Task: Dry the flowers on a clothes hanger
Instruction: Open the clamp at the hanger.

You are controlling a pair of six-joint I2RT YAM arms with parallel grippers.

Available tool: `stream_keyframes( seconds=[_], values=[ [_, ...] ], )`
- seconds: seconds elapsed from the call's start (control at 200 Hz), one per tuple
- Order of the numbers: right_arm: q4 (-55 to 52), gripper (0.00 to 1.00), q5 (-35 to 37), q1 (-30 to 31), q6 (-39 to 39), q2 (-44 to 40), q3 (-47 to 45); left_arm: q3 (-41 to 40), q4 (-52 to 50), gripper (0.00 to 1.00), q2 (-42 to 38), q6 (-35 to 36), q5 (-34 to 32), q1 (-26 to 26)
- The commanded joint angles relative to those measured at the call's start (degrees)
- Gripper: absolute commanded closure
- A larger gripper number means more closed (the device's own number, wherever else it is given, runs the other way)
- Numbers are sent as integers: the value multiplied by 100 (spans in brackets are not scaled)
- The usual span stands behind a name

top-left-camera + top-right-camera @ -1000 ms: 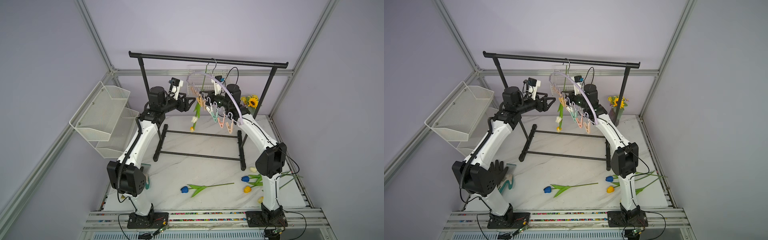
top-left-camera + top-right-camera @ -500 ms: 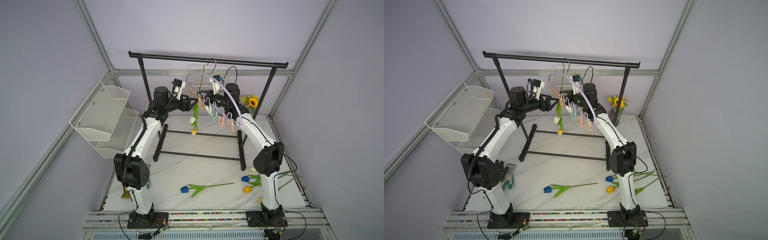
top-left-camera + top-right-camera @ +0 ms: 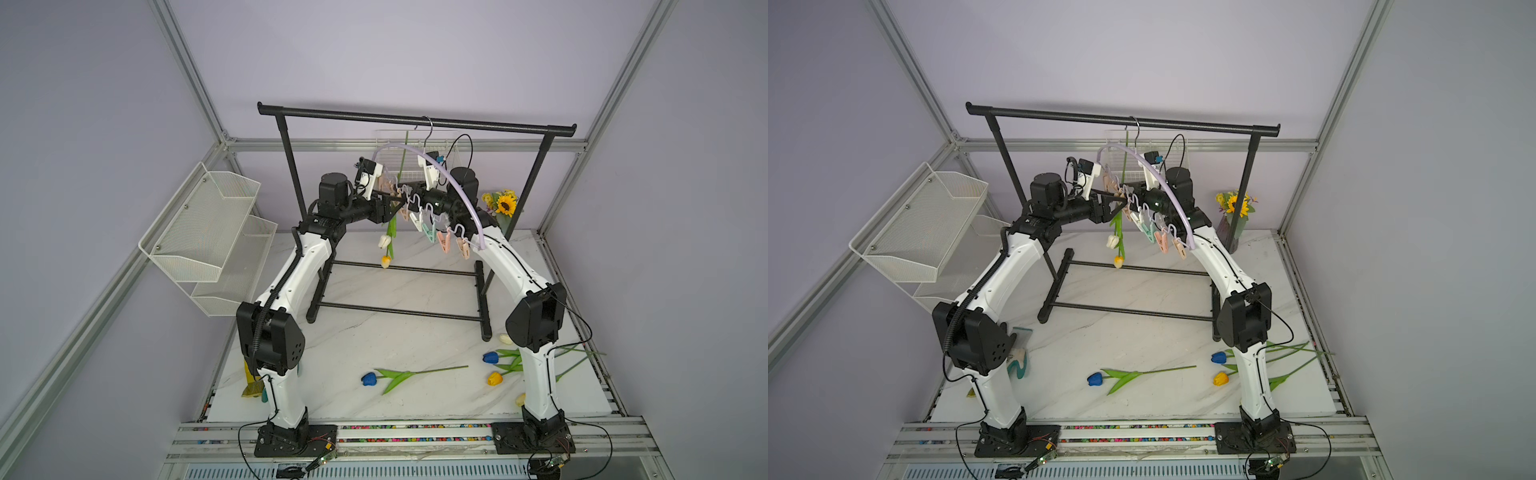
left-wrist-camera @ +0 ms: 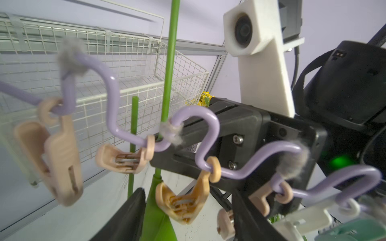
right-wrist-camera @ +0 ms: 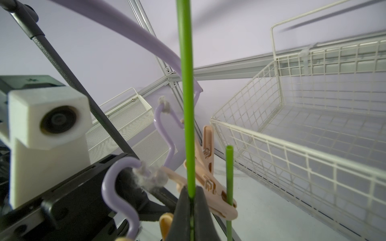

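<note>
The lilac clothes hanger (image 3: 461, 189) hangs by its wire hook from the rack bar, with a row of pastel clothespins (image 3: 432, 232) along its wavy lower wire. My right gripper (image 5: 191, 200) is shut on the long green stem (image 5: 186, 104) of an upside-down tulip, whose yellow-orange head (image 3: 385, 261) hangs low. A shorter stem (image 5: 229, 177) is clipped in a peach clothespin (image 5: 208, 187); its white head (image 3: 384, 241) hangs beside. My left gripper (image 4: 188, 221) is open, its fingers (image 4: 129, 215) on either side of a peach clothespin (image 4: 183, 204) and apart from it. More flowers (image 3: 368, 378) lie on the table.
The black garment rack (image 3: 415, 120) spans the back, its feet on the marble table (image 3: 374, 332). A white wire basket (image 4: 125, 62) hangs behind the hanger and a mesh shelf (image 3: 208, 232) is on the left wall. A sunflower bouquet (image 3: 505, 203) stands at the back right.
My left arm has moved right, up to the hanger, and its jaws have narrowed around a peach clothespin. The right gripper still holds the stem in the same place.
</note>
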Motion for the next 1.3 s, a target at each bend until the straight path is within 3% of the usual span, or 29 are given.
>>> stream_keyframes(
  seconds=[0.0,0.29,0.775,1.295],
  values=[
    [4,100,-67,-27,-6,-23,73,244,123,40,-15,-90,11,-27],
    [13,100,-89,-50,0,-35,31,285,152,46,-13,-89,-47,-34],
    [74,100,-110,-80,-5,-154,-144,477,113,39,55,-300,-244,-31],
    [127,100,-131,-92,37,-171,-147,769,-193,41,272,-328,-249,-66]
  ],
)
